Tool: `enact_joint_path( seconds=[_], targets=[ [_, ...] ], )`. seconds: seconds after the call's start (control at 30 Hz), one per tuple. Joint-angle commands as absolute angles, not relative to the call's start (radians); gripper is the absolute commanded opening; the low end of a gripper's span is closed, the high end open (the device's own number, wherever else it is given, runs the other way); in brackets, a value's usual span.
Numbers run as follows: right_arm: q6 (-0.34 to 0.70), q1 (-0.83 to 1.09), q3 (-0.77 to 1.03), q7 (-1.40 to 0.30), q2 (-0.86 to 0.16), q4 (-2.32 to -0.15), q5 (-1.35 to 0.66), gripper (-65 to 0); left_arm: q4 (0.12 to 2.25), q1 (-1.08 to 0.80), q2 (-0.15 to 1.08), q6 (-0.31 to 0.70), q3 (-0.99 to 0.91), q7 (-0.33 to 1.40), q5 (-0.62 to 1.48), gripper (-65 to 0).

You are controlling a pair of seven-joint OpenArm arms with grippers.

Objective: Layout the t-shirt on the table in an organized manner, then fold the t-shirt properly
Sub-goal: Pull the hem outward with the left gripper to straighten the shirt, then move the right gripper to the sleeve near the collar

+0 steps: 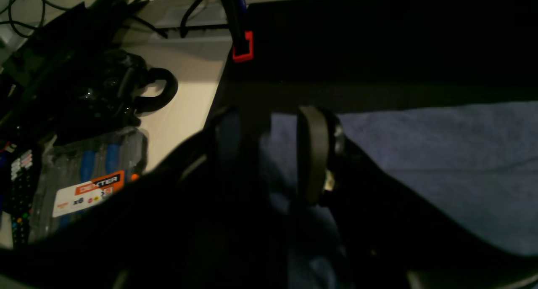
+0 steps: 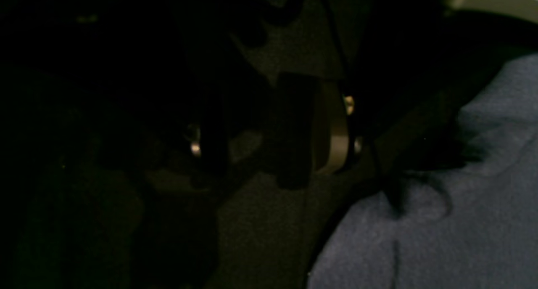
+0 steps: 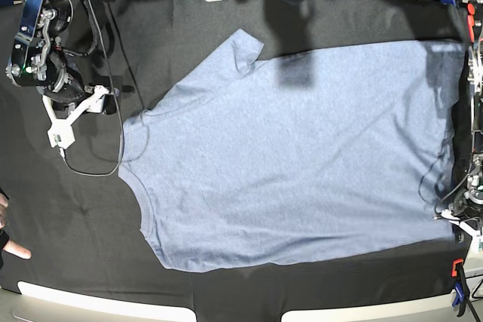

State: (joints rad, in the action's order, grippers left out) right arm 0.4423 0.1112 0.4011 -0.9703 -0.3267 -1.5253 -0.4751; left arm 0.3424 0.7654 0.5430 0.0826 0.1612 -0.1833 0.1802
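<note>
The base view is coming through bright and evenly lit from above, with the t-shirt [image 3: 302,156] reading clearly against the black table [image 3: 90,224], while soft blurred shadows are falling across the cloth along the far edge. The left wrist view is sitting dim and underexposed, the near arm parts beside the jaws dissolving into black blur, and mainly the pale surface [image 1: 189,83] beyond them is catching light. The right wrist view is running darkest and grainiest, nearly everything around its jaws sinking into shadow apart from small metal glints.
</note>
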Motion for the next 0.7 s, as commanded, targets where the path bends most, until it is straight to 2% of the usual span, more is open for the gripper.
enact_joint_path(
  seconds=[0.0, 0.23, 0.43, 0.67],
  targets=[
    [0.45, 0.097, 0.406, -0.961, -0.341, -1.544, -0.5, -33.5, 0.359, 0.804, 0.558, 0.075, 0.159, -0.203, 0.186, -44.1],
    [0.481, 0.127, 0.408, -0.955, -0.341, -1.618, -0.618, -33.5, 0.482, 0.756, 0.565, 0.083, 0.159, 0.043, 0.286, -45.0],
    [0.48, 0.228, 0.444, -0.957, -0.34, -1.776, -0.643, -33.5, 0.807, 0.535, 0.565, 0.082, 0.142, 0.117, 0.323, -45.0],
    [0.498, 0.365, 0.464, -0.958, -0.323, -1.932, -0.691, -33.5, 1.154, 0.244, 0.56, 0.084, -0.066, 0.154, 0.378, -45.0]
  ],
)
